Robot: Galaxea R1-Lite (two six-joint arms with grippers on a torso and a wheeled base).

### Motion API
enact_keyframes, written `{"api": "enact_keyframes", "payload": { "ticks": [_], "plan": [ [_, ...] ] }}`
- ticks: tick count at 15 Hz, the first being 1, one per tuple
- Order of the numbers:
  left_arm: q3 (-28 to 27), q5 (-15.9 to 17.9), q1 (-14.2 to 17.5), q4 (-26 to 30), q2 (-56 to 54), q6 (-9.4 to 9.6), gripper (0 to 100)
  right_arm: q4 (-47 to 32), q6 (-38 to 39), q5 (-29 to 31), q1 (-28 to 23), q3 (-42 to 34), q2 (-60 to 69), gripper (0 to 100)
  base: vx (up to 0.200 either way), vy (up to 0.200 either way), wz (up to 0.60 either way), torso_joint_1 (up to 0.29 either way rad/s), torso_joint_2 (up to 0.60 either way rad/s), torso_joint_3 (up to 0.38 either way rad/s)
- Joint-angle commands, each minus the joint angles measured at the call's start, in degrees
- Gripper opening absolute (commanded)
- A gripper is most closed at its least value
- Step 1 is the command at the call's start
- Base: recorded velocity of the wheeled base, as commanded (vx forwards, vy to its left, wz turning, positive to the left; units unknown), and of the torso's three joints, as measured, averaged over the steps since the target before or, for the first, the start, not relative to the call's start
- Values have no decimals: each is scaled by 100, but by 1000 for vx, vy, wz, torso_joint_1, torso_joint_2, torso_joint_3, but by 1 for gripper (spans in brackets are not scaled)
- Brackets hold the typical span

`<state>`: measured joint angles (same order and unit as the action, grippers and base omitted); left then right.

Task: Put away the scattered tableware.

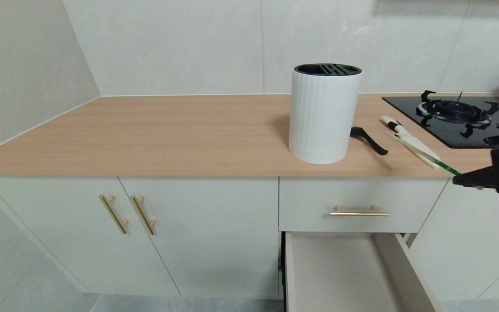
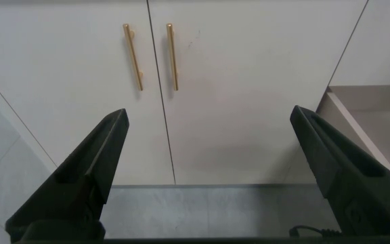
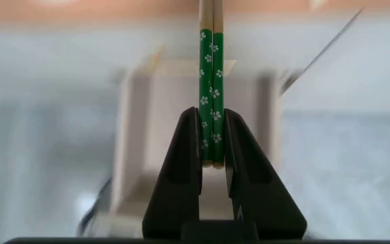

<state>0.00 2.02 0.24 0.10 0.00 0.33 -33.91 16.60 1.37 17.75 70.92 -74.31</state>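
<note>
From my seat, a tall white holder [image 1: 324,115], ribbed and cylindrical with a black slotted top, stands on the wood-grain counter [image 1: 167,134]. At its three o'clock lies a curved black handle [image 1: 368,139], partly hidden behind it. Next comes a white-handled utensil [image 1: 399,130], and a glossy black hob [image 1: 457,115] sits at two o'clock. At the holder's six o'clock a pale lower drawer [image 1: 340,273] stands pulled open.

My right gripper [image 3: 212,135], at four o'clock off the counter edge, pinches the chopsticks [image 3: 208,81] by their green flowered ends. Their pale tips reach over the counter beside the white utensil.

My left gripper [image 2: 208,129] is spread wide and holds nothing, facing smooth cabinet doors with brass bar handles [image 2: 152,56].
</note>
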Motion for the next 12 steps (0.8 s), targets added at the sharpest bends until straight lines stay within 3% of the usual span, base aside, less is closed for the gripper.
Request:
{"api": "enact_keyframes", "payload": {
  "ticks": [1,8,12],
  "plan": [
    [0,0,2,-1,0,2,100,-151,10,-330,0,-175,796,0,0,0,0,0,0,0],
    [0,0,2,-1,0,2,100,-274,-904,-884,44,-1090,1103,0,0,0,0,0,0,0],
    [0,0,2,-1,0,2,100,-274,-904,-1103,774,-1397,1007,0,0,0,0,0,0,0]
  ]
}}
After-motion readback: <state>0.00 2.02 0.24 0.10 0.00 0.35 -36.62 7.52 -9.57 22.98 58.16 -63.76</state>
